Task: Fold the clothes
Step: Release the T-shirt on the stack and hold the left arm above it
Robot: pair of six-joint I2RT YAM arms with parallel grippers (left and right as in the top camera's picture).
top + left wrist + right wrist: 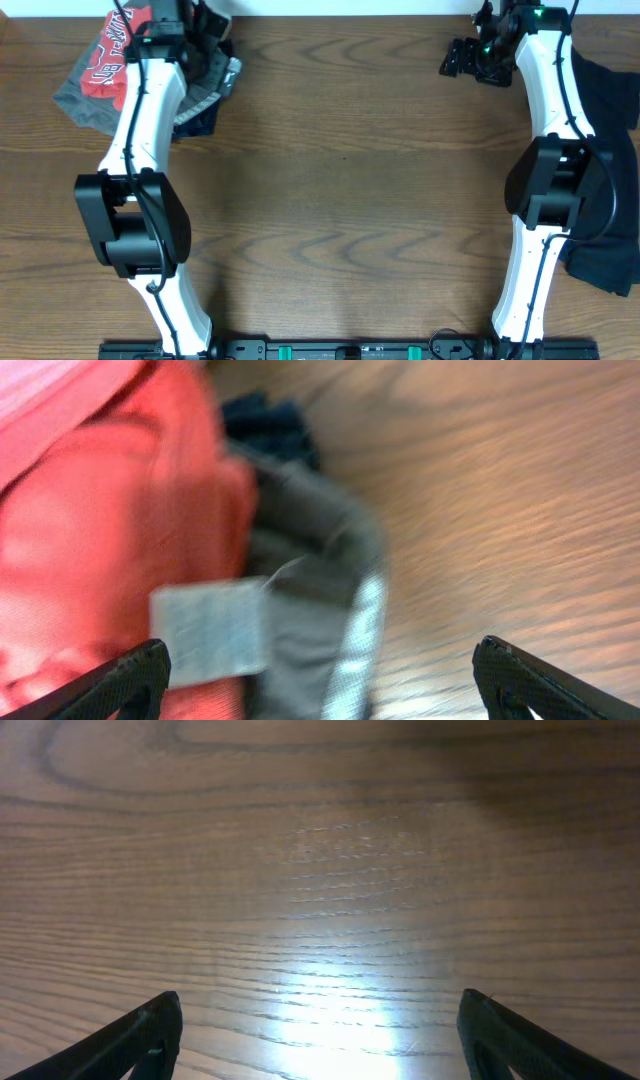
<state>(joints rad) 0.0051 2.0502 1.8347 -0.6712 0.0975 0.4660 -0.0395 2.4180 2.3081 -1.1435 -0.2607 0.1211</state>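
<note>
A pile of clothes lies at the table's far left corner: a coral-red T-shirt point(104, 62) with white lettering on top, grey-khaki shorts point(218, 82) and a navy piece point(200, 122) beside it. My left gripper point(205, 30) is open right above this pile. In the left wrist view the red shirt point(90, 510), its white tag point(212, 632), the grey shorts point(310, 590) and the navy piece point(270, 422) fill the left half, between and ahead of my open fingers point(320, 680). A black shirt point(610, 180) lies at the right edge under my right arm. My right gripper point(462, 58) is open over bare wood point(320, 900).
The wooden table point(340, 200) runs between the two arms. The arm bases stand at the near edge. The table's far edge lies just behind both grippers.
</note>
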